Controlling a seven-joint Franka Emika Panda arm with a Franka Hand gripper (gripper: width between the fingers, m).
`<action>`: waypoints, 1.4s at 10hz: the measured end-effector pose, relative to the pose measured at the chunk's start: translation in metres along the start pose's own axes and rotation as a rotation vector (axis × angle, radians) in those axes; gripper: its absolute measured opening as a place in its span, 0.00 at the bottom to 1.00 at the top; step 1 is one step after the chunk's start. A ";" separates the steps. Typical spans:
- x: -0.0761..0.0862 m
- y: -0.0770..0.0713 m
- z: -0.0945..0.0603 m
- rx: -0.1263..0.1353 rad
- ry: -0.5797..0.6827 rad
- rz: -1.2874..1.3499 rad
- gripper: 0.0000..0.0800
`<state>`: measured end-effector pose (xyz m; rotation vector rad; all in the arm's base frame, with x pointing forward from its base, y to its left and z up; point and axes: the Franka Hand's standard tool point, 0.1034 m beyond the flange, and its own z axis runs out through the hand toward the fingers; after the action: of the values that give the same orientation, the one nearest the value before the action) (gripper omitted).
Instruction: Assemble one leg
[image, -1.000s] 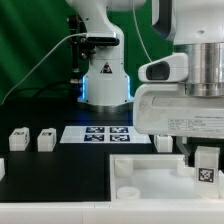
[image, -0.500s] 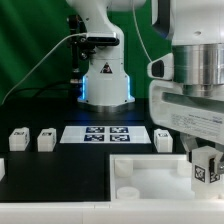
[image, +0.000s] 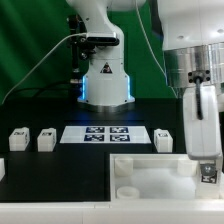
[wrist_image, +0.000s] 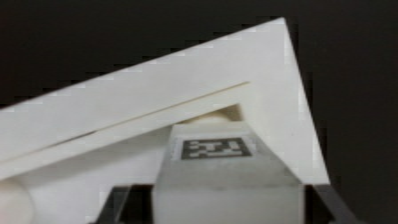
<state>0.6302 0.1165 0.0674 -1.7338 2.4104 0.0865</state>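
**Exterior view: leg held over the tray's corner**

Exterior view showed a black matte bench (image: 60, 190) with the white arm's base standing at the back, a blue glow at its foot. Flat on the bench lay the marker board (image: 108, 134), thin and white, printed with square black-and-white tags. Three small white posts (image: 45, 141) of blocky, rectangular shape stood on the bench, each with a tag on its face: two toward the exterior view's left of the marker board, one just beside it on the exterior view's right. A fourth showed only partly at the exterior view's left edge.

Nearest the camera sat the large white tray-like board (image: 150, 170), smooth plastic with a raised rim and a round socket (image: 127, 190) at its corner.

The pincer (image: 206, 160) hung down at the exterior view's right, over the board's near corner. Its fingers were clenched on the leg (image: 207, 170), a small white post whose tagged face looked toward the camera; only the lower end showed beneath the fingers.

From the wrist view the same leg (wrist_image: 217, 165) appeared between the dark fingertips (wrist_image: 125, 205), its tag clear though blurred, and its end close to the inside corner of the board's angled white rim (wrist_image: 267, 80). Whether it touched the board, I could not tell.
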 end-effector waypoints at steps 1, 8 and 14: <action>0.001 0.000 0.000 0.002 0.004 0.043 0.37; -0.008 0.004 -0.002 0.006 0.003 -0.194 0.80; -0.021 0.002 -0.032 0.039 -0.021 -0.527 0.81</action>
<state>0.6318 0.1318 0.1022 -2.2629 1.8483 -0.0111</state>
